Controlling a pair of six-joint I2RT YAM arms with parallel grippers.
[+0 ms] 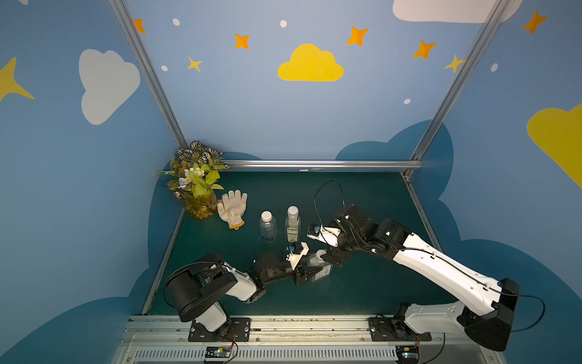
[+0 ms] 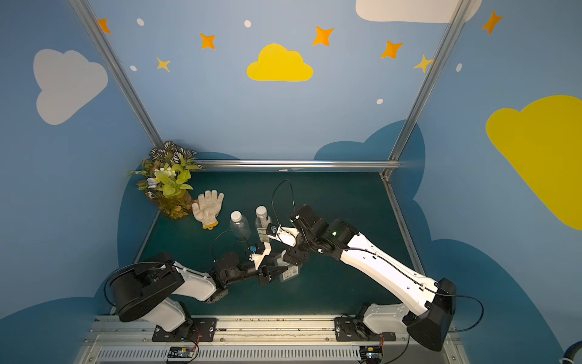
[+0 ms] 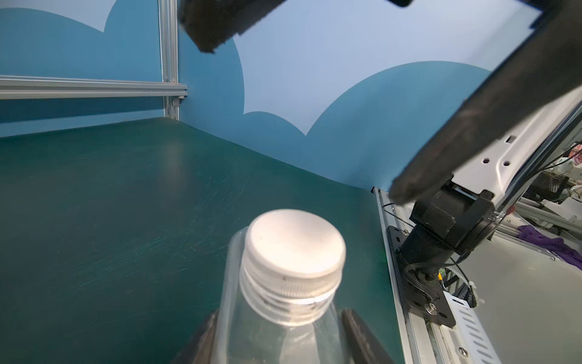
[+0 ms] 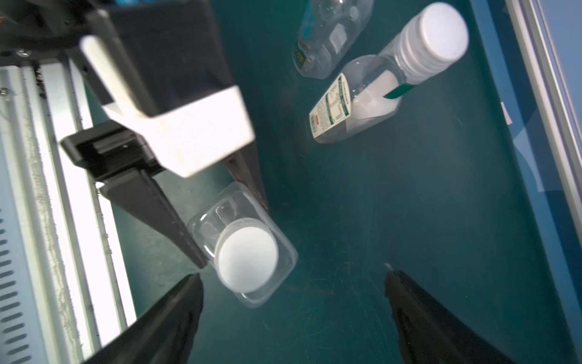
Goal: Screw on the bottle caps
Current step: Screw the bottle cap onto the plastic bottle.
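Left gripper [image 4: 233, 234] clamps 1 of 3 capped bottles [image 1: 268, 225] [image 1: 292, 225] [image 1: 323, 273]; right gripper [image 4: 292, 274] spread wide

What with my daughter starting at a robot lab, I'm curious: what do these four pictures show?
Two white-and-black robot arms with two-fingered grippers work over a dark green table. Two pictures look down from overhead; two come from cameras on the wrists. The left gripper grips a wide flat-sided clear plastic bottle, a round white cap on its neck. The right gripper hangs open above that cap. Beyond stand a round clear bottle and a slim labelled clear bottle, both capped. A white knitted glove and a potted plant sit at the far left.
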